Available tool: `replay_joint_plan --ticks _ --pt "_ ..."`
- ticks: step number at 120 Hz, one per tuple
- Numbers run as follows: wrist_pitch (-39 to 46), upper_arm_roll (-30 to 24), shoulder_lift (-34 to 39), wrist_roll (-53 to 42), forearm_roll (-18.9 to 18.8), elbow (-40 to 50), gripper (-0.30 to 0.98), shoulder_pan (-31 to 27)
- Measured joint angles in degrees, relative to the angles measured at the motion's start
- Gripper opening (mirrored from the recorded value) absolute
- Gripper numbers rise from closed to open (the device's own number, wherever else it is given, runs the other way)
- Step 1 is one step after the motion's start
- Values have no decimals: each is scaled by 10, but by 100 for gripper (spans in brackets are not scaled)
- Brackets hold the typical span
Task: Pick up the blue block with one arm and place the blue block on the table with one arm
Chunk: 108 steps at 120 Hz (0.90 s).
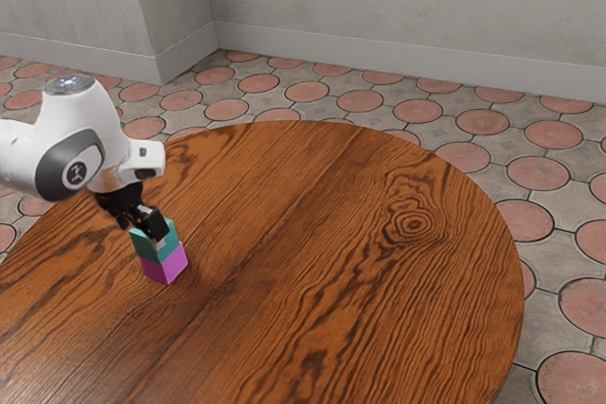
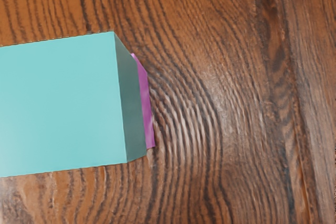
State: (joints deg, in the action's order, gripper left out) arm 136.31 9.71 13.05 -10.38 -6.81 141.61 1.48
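You have the black two-finger gripper [image 1: 152, 227] down at the teal-blue block [image 1: 169, 246], tilted along with the white arm [image 1: 87, 144], but you can't tell from here how far open it is or whether it has hold of the block. Your blue block is directly above the magenta block [image 1: 168, 268], slightly offset so that a strip of magenta peeks out past its edge in the wrist view, and the magenta block stands on the round, brown wood-grained table [image 1: 322, 243].
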Motion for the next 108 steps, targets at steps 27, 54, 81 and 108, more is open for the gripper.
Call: replay_joint_plan --ticks 27,54,81,108 --pt "10 30 -56 -60 46 -59 69 0" --pt "10 48 -78 -115 65 -71 69 -2" --pt "-4 49 -105 -166 100 -100 69 -1" --pt "-9 50 -120 -203 120 -102 69 -1"
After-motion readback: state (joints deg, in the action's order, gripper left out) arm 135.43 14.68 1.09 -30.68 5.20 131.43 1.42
